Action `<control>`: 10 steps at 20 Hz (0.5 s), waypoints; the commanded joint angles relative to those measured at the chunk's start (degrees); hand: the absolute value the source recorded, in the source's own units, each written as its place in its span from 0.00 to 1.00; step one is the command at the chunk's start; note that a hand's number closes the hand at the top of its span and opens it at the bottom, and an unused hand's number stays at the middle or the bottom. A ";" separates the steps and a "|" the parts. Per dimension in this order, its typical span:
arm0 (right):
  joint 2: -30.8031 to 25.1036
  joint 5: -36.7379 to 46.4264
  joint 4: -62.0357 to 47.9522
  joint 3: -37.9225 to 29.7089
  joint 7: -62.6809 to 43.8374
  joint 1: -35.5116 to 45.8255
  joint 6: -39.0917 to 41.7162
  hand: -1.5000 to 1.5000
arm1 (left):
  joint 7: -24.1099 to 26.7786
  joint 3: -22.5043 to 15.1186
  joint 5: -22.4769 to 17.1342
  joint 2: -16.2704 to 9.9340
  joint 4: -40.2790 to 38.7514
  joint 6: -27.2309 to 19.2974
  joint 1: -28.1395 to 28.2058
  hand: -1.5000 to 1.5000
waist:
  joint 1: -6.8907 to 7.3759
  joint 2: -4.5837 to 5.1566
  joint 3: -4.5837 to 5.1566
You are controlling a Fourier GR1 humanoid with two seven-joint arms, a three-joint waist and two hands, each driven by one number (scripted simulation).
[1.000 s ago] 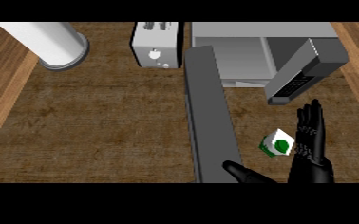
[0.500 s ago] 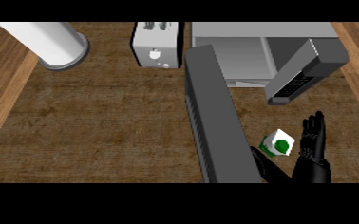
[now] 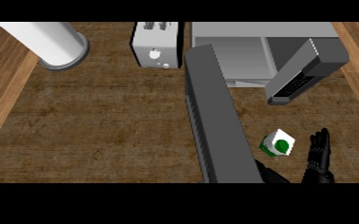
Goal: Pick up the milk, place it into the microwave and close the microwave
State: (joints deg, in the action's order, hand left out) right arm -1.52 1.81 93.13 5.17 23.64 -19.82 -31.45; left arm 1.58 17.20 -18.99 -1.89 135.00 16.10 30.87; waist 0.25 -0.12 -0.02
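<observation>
milk (image 3: pixel 278 144): small white-green carton, tilted | right robot hand (image 3: pixel 319 155): fingers straight, beside it

You see a white toaster (image 3: pixel 157 50) at top centre and a white cylinder (image 3: pixel 51 43) upper left on the wooden bench (image 3: pixel 105 123).

The counter (image 3: pixel 105 118) looks like rough, matt brown wood, the microwave (image 3: pixel 231 52) smooth grey metal (its door (image 3: pixel 217 123) darker, matt).
</observation>
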 commanded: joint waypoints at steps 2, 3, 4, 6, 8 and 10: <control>-0.80 -6.74 -10.30 -5.61 9.68 2.66 6.44 0.00 | -2.65 -0.08 2.02 0.75 -0.12 -2.27 -4.99 0.00 | -0.30 0.12 -0.03; 0.61 -3.77 -8.99 -3.34 7.22 1.82 3.75 0.00 | 2.54 1.93 -0.73 1.80 -2.39 3.06 0.32 0.00 | 0.04 0.04 0.02; -0.38 -6.32 -9.84 -5.86 9.04 2.68 5.69 0.00 | -1.57 -1.18 -0.45 1.82 5.11 -0.65 3.18 0.00 | 0.11 0.02 -0.01; -0.27 -6.14 -16.66 -6.82 13.06 4.70 6.96 0.00 | 0.46 2.83 -2.17 1.39 1.45 3.43 2.11 0.00 | 0.16 0.04 -0.01; 0.96 -6.87 -22.49 -7.58 16.02 8.56 7.85 0.00 | 1.90 2.83 -0.58 1.84 -1.04 3.71 -0.05 0.00 | 0.17 0.08 -0.01; -0.13 -5.61 -18.41 -6.62 14.17 5.00 7.88 0.00 | -2.97 1.44 0.42 1.48 0.98 -0.58 -4.86 0.00 | -0.23 0.10 0.00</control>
State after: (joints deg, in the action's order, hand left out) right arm -2.43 -4.49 77.12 -1.89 35.21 -14.09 -24.19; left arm 1.63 18.33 -18.88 -0.50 134.91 17.47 30.16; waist 0.27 -0.05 -0.02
